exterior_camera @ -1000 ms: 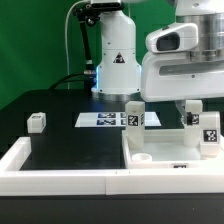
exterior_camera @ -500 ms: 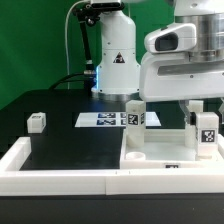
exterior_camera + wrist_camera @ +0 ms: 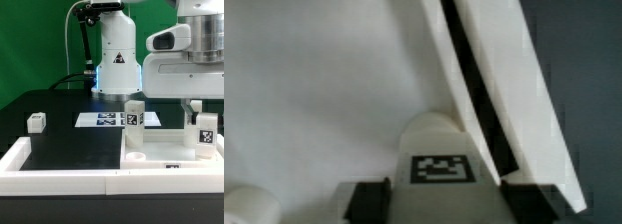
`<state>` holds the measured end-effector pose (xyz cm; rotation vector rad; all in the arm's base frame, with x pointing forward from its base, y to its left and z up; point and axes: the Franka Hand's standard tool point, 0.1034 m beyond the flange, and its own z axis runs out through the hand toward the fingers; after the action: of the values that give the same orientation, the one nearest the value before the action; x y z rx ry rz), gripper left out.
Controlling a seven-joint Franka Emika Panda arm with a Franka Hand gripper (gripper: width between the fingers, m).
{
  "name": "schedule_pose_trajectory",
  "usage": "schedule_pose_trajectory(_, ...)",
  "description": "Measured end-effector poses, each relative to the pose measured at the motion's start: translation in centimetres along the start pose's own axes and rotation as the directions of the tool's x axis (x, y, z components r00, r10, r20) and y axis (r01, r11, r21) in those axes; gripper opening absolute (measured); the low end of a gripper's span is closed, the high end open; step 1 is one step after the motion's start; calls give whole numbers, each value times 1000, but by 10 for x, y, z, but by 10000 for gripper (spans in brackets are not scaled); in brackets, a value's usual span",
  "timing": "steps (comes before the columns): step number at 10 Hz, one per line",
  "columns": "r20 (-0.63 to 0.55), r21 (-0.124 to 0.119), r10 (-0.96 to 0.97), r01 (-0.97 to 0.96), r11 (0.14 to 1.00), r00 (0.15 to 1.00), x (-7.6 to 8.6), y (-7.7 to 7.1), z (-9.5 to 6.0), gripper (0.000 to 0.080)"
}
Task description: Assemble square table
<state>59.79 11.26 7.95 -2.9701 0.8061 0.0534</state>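
Surface: a flat black bench (image 3: 70,140), bounded along the bottom of the frame and at the exterior view's left by a long white rim wall (image 3: 60,180).
Room: a green backdrop (image 3: 30,50) fills the upper left of the frame. A white robot base (image 3: 115,60) stands at upper centre, and the white arm fills the upper right.
Fixed reference: the marker board (image 3: 100,120) lies flat at mid-frame, behind the work area.
Task part, slab: the large white square plastic slab (image 3: 165,148) lies flat at the lower right of the frame. In the wrist view its plain face (image 3: 313,90) takes up most of the picture.
Task part, held leg: a short white block leg with a black-and-white tag, the held leg (image 3: 207,138) (image 3: 441,150), stands at the slab's edge toward the exterior view's right.
Fingers: the gripper (image 3: 206,128) is closed on the held leg. A dark finger (image 3: 372,203) presses each flank, and the tag faces the wrist camera.
Other legs: an upright leg (image 3: 133,112), white and tagged, stands at the slab's back corner beside the marker board. A loose leg (image 3: 37,122) sits well apart on the bench at the exterior view's left.
Edges: in the wrist view a long white strip (image 3: 509,90) runs just beside the held leg, separated from the slab by a narrow dark gap.
Open room: bare bench lies between the loose leg and the slab.
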Motion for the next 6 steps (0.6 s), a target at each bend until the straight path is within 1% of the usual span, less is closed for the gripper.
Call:
schedule_pose_trajectory(2, -1, 0, 193, -193, 981, 981, -3, -3, 1, 291)
schedule_pose_trajectory(3, -2, 1, 346, -346, 938, 938, -5, -7, 1, 291)
schedule_pose_trajectory(4, -4, 2, 460, -460, 888, 888, -9, -12, 2, 291)
schedule_pose_trajectory(5, -6, 3, 530, -530, 848, 848, -10, -14, 2, 291)
schedule_pose_trajectory(6, -4, 5, 549, -549, 836, 836, -9, -14, 2, 291)
